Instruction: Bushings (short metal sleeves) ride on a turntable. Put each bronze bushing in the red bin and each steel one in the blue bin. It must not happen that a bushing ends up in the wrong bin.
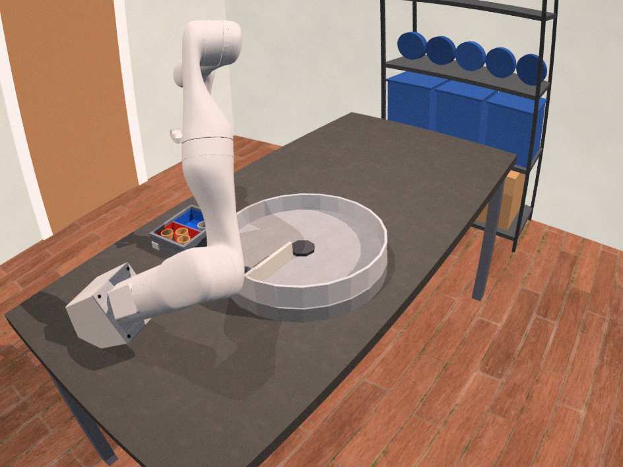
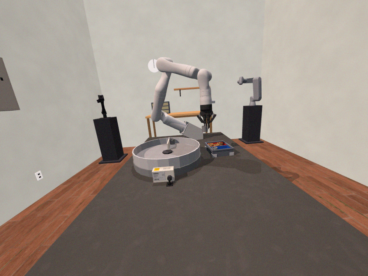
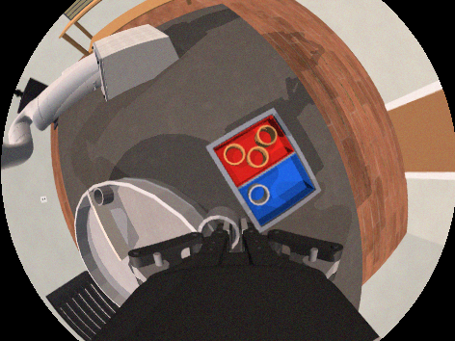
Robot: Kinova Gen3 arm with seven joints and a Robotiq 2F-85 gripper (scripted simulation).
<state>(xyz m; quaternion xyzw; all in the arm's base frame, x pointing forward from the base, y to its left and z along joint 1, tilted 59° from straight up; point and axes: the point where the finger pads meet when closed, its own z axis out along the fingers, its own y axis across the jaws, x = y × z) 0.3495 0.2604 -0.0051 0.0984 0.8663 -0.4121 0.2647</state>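
Note:
My gripper (image 2: 207, 126) (image 3: 235, 226) is shut on the wall of a grey steel bushing (image 2: 204, 128) (image 3: 218, 217), held in the air between the turntable (image 1: 327, 296) (image 2: 166, 163) and the bins; the top view has it hidden behind the arm. Three bronze bushings, one at the left (image 3: 225, 155), one in the middle (image 3: 249, 159) and one at the upper right (image 3: 257, 137), stand in the red bin (image 3: 241, 176). One steel bushing (image 1: 201, 225) (image 3: 250, 195) stands in the blue bin (image 3: 285, 177). Another grey bushing (image 2: 172, 141) (image 3: 104, 196) is on the turntable, beside the divider.
The turntable has a raised wall, a pale divider (image 1: 271, 261) (image 3: 107, 226) and a dark hub (image 1: 303, 247) (image 2: 167, 151). A white box (image 2: 163, 175) and a small black stand (image 2: 169, 179) are beside it. The arm's base (image 1: 98, 314) (image 3: 135, 63) is at the table's end.

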